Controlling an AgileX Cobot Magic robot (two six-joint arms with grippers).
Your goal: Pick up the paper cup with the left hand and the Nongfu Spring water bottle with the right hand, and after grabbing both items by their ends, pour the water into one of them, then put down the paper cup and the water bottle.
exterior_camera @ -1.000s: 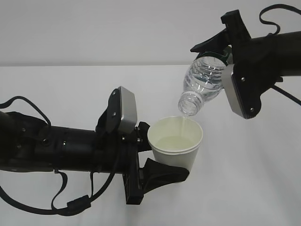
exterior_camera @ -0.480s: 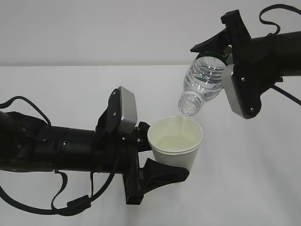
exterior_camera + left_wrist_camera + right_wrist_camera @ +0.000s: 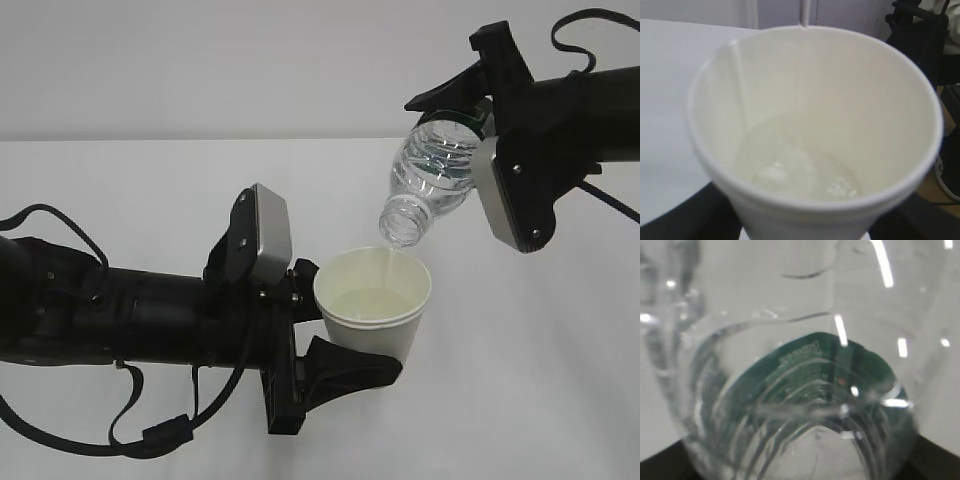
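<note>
No text can be read anywhere. The dark green label point(image 3: 810, 375) on the bottle point(image 3: 432, 175), held in the right claw point(image 3: 475, 120), carries faint pale lettering seen through the ribbed plastic, too blurred to make out. The paper cup point(image 3: 372, 300) in the left claw point(image 3: 325, 330) is plain white.
</note>
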